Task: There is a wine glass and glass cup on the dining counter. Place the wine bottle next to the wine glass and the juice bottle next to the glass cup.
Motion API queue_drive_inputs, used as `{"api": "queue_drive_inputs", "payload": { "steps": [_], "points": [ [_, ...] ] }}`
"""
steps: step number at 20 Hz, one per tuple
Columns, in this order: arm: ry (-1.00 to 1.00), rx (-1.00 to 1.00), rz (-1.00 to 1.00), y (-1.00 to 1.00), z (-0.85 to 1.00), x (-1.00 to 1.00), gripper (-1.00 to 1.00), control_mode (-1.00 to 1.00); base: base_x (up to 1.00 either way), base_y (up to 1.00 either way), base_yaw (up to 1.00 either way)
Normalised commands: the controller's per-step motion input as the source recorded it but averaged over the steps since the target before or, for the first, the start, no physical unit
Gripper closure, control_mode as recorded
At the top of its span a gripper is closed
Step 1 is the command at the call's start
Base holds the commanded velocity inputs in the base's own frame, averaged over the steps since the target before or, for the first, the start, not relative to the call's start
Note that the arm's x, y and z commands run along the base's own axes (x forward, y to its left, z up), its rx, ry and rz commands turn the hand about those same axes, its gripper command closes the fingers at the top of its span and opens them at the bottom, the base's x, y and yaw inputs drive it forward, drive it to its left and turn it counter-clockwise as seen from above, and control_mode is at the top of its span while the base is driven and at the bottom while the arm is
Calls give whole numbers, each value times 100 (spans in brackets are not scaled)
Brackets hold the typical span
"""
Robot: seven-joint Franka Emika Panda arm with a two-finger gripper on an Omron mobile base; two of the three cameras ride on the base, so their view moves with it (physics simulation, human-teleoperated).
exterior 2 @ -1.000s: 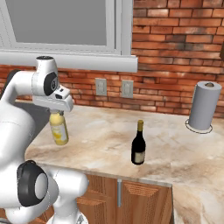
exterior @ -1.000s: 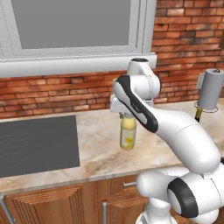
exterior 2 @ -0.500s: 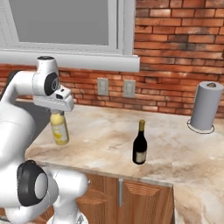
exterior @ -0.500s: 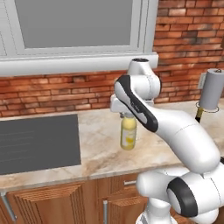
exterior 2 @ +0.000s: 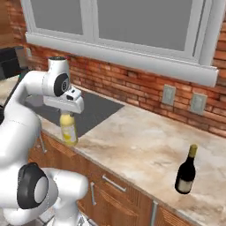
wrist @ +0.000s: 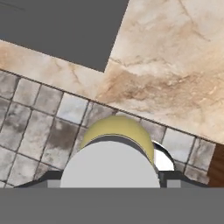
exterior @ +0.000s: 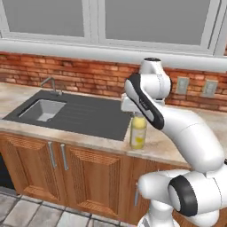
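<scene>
1. Worktop of marbled beige stone runs along the brick wall under the window; its near edge sits above wooden cabinets, and beyond that edge the hand view looks down on grey floor tiles.
2. Open stone lies between the dark sink unit on the left and the wine bottle far to the right in the right base view; nothing stands on that stretch.
3. Wine bottle stands upright near the worktop's front edge, well apart from the arm, dark with a tan-gold top.
4. Juice bottle hangs upright under the gripper, at the worktop's near edge, just right of the sink's drainer corner. From these views I cannot tell whether its base touches the stone or clears it.
5. Gripper is closed narrowly around the juice bottle's cap end; in the hand view the grey cap and yellow shoulder sit between the dark finger tips, partly past the counter edge over the floor.
6. Label on the juice bottle is pale yellow; no writing on it can be read. The wine bottle's label is too small to read.
7. Two wall sockets sit on the brick behind the open stretch.
</scene>
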Motion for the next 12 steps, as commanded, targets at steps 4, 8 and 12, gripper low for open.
{"api": "queue_drive_inputs", "payload": {
  "steps": [4,8,12],
  "points": [
    [0,0,0,0,0,0,100,100,-9,0,100],
    [0,0,0,0,0,0,100,100,-4,0,100],
    [0,0,0,0,0,0,100,100,-4,0,100]
  ]
}}
